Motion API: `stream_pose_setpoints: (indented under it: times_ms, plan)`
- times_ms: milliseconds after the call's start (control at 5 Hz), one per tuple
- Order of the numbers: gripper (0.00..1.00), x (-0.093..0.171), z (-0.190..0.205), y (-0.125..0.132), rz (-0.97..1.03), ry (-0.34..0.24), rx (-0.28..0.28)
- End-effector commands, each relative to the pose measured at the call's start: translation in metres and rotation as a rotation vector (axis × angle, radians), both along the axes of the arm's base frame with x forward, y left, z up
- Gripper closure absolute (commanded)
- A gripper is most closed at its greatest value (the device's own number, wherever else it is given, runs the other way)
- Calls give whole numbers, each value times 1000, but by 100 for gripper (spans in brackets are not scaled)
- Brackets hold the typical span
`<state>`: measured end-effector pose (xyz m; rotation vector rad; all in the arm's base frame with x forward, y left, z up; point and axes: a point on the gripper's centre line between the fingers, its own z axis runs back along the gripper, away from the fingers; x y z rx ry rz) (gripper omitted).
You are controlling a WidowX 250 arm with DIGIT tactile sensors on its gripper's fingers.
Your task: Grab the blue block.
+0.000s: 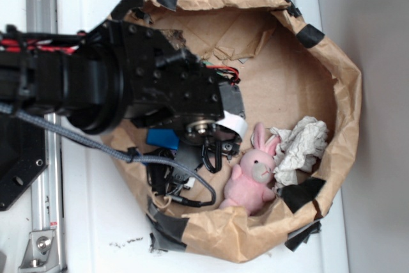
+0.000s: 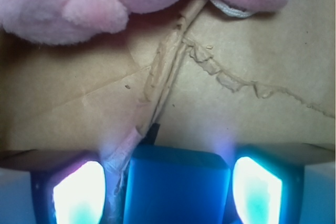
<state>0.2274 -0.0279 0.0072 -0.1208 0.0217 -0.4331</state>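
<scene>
The blue block (image 2: 176,187) is flat and smooth and lies on the brown paper between my two lit fingertips. My gripper (image 2: 167,184) is open around it. The left finger (image 2: 79,192) stands a little off the block, with a paper crease in the gap. The right finger (image 2: 257,190) is close to the block's side. In the exterior view the block (image 1: 163,139) shows as a blue patch under my black arm (image 1: 128,75), which hides the fingers.
The block lies inside a brown paper bag (image 1: 332,75) with raised taped walls. A pink plush bunny (image 1: 252,174) lies just ahead of the gripper and also shows in the wrist view (image 2: 94,3). Crumpled white paper (image 1: 300,148) sits beside it. Cables (image 1: 179,187) hang by the block.
</scene>
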Motion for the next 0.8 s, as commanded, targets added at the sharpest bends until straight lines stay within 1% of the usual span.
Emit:
stream_pose_setpoints:
  times_ms: [0, 200, 400, 600]
  plan:
    - [100, -28, -30, 5, 94, 181, 19]
    - [100, -27, -27, 4, 89, 164, 36]
    - [100, -22, -14, 9, 108, 128, 25]
    - [100, -12, 5, 18, 144, 80, 36]
